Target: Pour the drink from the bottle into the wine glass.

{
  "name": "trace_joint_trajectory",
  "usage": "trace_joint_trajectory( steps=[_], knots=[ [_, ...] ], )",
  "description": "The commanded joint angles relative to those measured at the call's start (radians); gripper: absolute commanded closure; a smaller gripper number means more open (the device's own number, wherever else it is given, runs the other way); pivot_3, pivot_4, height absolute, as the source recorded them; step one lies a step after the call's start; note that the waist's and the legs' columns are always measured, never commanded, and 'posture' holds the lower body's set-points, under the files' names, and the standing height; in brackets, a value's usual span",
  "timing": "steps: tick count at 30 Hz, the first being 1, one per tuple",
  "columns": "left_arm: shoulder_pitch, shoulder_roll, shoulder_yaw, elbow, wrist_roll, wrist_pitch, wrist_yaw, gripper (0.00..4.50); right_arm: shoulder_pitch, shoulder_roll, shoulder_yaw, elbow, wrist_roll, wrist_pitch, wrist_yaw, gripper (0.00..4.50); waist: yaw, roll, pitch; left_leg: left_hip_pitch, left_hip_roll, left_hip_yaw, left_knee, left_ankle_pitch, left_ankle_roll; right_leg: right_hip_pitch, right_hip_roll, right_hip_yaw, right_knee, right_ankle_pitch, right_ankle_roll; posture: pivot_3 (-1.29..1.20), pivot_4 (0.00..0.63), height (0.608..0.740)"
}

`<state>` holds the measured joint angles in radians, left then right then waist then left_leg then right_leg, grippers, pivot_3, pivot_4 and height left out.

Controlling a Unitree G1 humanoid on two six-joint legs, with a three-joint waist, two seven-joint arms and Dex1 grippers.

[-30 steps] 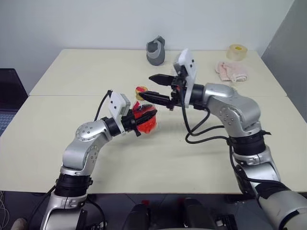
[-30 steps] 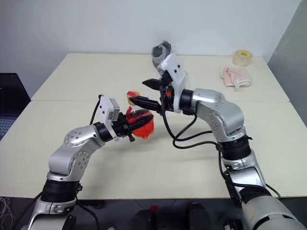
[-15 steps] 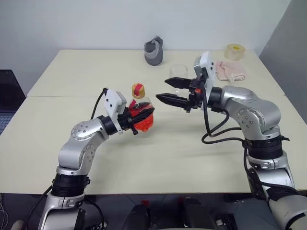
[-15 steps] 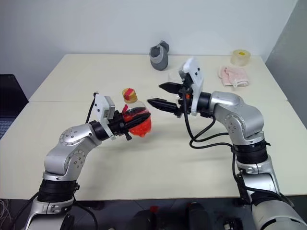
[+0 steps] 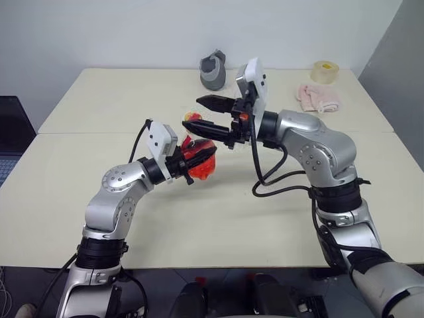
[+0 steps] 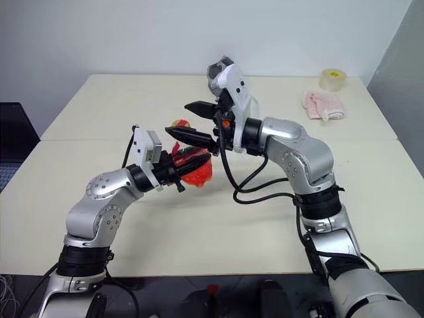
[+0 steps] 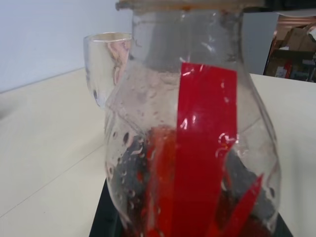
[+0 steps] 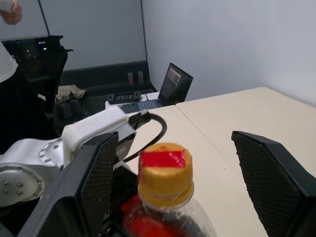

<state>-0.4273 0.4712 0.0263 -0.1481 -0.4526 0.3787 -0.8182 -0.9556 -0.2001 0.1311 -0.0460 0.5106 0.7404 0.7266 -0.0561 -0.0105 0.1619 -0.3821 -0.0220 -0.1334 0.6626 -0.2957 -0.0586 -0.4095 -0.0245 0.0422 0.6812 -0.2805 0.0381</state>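
Note:
My left gripper [image 5: 193,160] is shut on the round base of the clear bottle [image 5: 199,159] and holds it upright above the table. The red drink [image 5: 203,169] fills the bottle's base. The yellow cap [image 5: 193,118] carries a red strip and sits between the two fingers of my right gripper [image 5: 193,113], which is open. The right wrist view shows the cap [image 8: 165,170] with a gap on each side to the fingers [image 8: 94,187]. In the left wrist view the wine glass [image 7: 105,64] stands on the table behind the bottle [image 7: 197,148].
A grey cup-like object [image 5: 213,69] stands at the table's back. A tape roll [image 5: 324,70] and a pink cloth [image 5: 318,97] lie at the back right. A laptop [image 8: 175,81] sits beyond the table's left side, and a person's hand [image 8: 10,12] shows far off.
Half a second ago my right gripper stood apart to the right of the bottle. It has swung back left, and its open fingers now straddle the cap. The left gripper has kept the bottle still.

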Motion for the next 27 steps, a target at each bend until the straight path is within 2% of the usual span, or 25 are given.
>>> trace_joint_trajectory(
  steps=[1,12,23,27],
  knots=[
    [-0.011,-0.004,0.006,-0.031,-0.006,-0.027,-0.002,3.46,-0.023,0.017,-0.003,-0.005,-0.016,-0.035,-0.016,0.59,0.0,0.0,0.0,0.0,0.0,0.0,0.0,0.0,0.0,0.0,0.0,0.0,0.0,0.0,0.0,0.0,0.15,0.74],
    [-0.008,-0.005,0.013,-0.039,-0.009,-0.022,0.004,3.46,-0.006,-0.021,-0.014,0.002,-0.061,-0.059,-0.016,0.59,0.0,0.0,0.0,0.0,0.0,0.0,0.0,0.0,0.0,0.0,0.0,0.0,0.0,0.0,0.0,0.0,0.15,0.74],
    [-0.017,-0.003,0.015,-0.028,-0.004,-0.025,-0.003,3.46,0.077,-0.2,-0.068,-0.067,-0.031,-0.021,0.057,0.59,0.002,0.0,0.0,0.0,0.0,0.0,0.0,0.0,0.001,0.0,-0.001,0.0,0.0,0.0,0.0,0.0,0.15,0.74],
    [-0.025,-0.005,0.014,-0.018,-0.002,-0.029,-0.006,3.46,0.091,-0.232,-0.071,-0.085,-0.006,-0.011,0.089,0.59,0.0,0.0,0.0,0.0,0.0,0.001,0.0,0.0,0.001,0.0,-0.001,0.0,0.0,0.0,0.0,0.0,0.15,0.74]
  ],
)
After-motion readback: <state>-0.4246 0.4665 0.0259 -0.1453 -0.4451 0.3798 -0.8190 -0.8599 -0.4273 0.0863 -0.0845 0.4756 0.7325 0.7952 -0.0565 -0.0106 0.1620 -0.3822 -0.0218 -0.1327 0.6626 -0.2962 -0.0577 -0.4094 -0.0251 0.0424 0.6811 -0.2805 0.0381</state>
